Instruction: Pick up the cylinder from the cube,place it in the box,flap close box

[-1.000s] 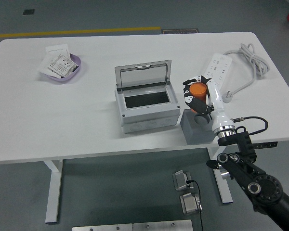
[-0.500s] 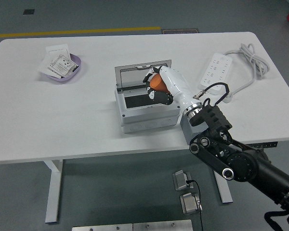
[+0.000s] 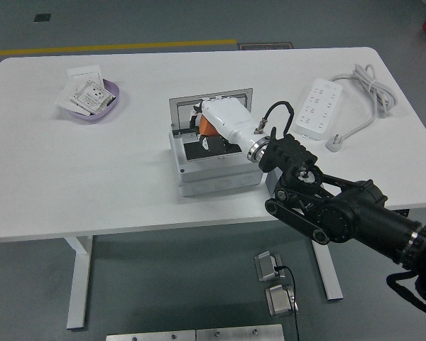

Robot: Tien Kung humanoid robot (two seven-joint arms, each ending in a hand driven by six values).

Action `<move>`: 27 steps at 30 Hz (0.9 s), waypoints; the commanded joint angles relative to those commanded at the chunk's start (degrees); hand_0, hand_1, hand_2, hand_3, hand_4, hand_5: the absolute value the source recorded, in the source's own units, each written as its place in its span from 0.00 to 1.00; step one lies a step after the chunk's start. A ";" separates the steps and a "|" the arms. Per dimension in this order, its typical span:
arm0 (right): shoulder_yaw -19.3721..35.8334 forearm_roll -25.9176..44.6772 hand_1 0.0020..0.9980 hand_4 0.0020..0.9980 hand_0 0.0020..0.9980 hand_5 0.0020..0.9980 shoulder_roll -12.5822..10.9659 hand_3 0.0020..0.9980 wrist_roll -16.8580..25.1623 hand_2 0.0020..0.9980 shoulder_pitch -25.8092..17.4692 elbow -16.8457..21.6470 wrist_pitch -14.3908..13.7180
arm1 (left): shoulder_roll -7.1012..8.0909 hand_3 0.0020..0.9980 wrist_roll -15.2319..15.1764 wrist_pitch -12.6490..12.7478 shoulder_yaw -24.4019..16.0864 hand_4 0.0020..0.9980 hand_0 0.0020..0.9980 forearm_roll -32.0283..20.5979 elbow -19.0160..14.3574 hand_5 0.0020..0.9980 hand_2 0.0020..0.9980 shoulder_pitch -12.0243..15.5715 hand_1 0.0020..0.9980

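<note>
Leftward swings the right hand, which half a second ago hung over the box's right side and a second ago was back at the cube; now it sits above the opening of the box, fingers clenched around the orange cylinder. Only a sliver of orange shows past the white forearm shell, so whether the cylinder has touched the bottom of the box I cannot tell. The pick-up looks done: the cylinder is off the cube, which is now almost wholly hidden behind the black arm. The placing is in hand and, by my reckoning, nearly finished; letting go is left, and then the last step, since the lid stands upright at the back and is not yet flapped down. Left arm is nowhere in view, and no person shows at the far side. Count it up: one box, one lid, one cylinder, one cube, one robot hand at work. Elsewhere on the table, one purple dish holding a few white packets, and one power strip with its cable, well apart from the action.
</note>
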 joint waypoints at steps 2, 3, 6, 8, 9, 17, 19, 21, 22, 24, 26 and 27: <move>-1.81 0.88 0.15 0.00 0.12 0.00 0.16 0.25 0.81 0.23 0.93 -1.30 -0.12 | 0.07 0.59 -0.02 -0.01 -0.02 0.70 0.78 0.12 0.00 0.08 0.75 -0.16 0.78; -2.66 1.30 0.15 0.00 0.12 0.00 0.30 0.25 1.27 0.23 1.35 -2.07 -0.23 | 0.11 0.59 -0.03 -0.01 -0.03 0.70 0.78 0.18 0.00 0.08 0.75 -0.23 0.78; -4.83 2.01 0.15 0.00 0.12 0.00 1.04 0.25 2.90 0.23 2.36 -4.87 -0.98 | 0.14 0.59 -0.06 -0.01 -0.05 0.70 0.78 0.39 0.00 0.08 0.75 -0.45 0.78; -6.06 2.04 0.16 0.00 0.12 0.00 1.44 0.25 3.89 0.23 2.88 -6.52 -1.56 | 0.12 0.59 -0.11 0.00 -0.02 0.70 0.78 0.50 0.00 0.08 0.75 -0.60 0.78; -6.78 2.13 0.16 0.00 0.12 0.00 1.62 0.25 4.44 0.23 3.14 -7.36 -1.88 | 0.12 0.59 -0.13 -0.01 0.06 0.70 0.78 0.48 0.00 0.08 0.75 -0.69 0.78; -7.16 1.36 0.17 0.00 0.13 0.00 2.55 0.27 6.95 0.24 3.99 -10.64 -2.06 | 0.14 0.59 -0.24 -0.01 -0.04 0.70 0.78 0.95 0.00 0.08 0.75 -1.12 0.78; -6.51 0.83 0.17 0.00 0.13 0.00 2.63 0.27 7.61 0.24 4.16 -11.07 -1.79 | 0.13 0.59 -0.23 -0.03 -0.10 0.70 0.78 1.12 0.00 0.08 0.75 -1.21 0.78; -6.09 0.53 0.20 0.00 0.21 0.00 2.68 0.27 8.03 0.27 4.25 -11.26 -1.62 | 0.10 0.59 -0.25 -0.02 -0.10 0.70 0.78 1.15 0.00 0.08 0.75 -1.26 0.78; -5.87 0.39 0.20 0.00 0.21 0.00 2.72 0.27 8.25 0.27 4.28 -11.35 -1.50 | 0.08 0.59 -0.26 -0.02 -0.13 0.70 0.78 1.21 0.00 0.08 0.75 -1.29 0.78; -5.60 0.27 0.20 0.00 0.21 0.00 2.80 0.27 8.57 0.27 4.30 -11.48 -1.34 | 0.04 0.59 -0.28 -0.01 -0.12 0.70 0.78 1.22 0.00 0.08 0.75 -1.34 0.78; -5.45 0.23 0.31 0.16 0.33 0.00 2.88 0.54 8.90 0.46 4.26 -11.56 -1.15 | 0.03 0.59 -0.30 0.01 -0.09 0.70 0.78 1.23 0.00 0.08 0.75 -1.40 0.78; -5.43 0.23 0.31 0.16 0.33 0.00 2.90 0.54 9.02 0.46 4.23 -11.57 -1.08 | 0.03 0.59 -0.31 0.02 -0.10 0.70 0.78 1.25 0.00 0.08 0.75 -1.43 0.78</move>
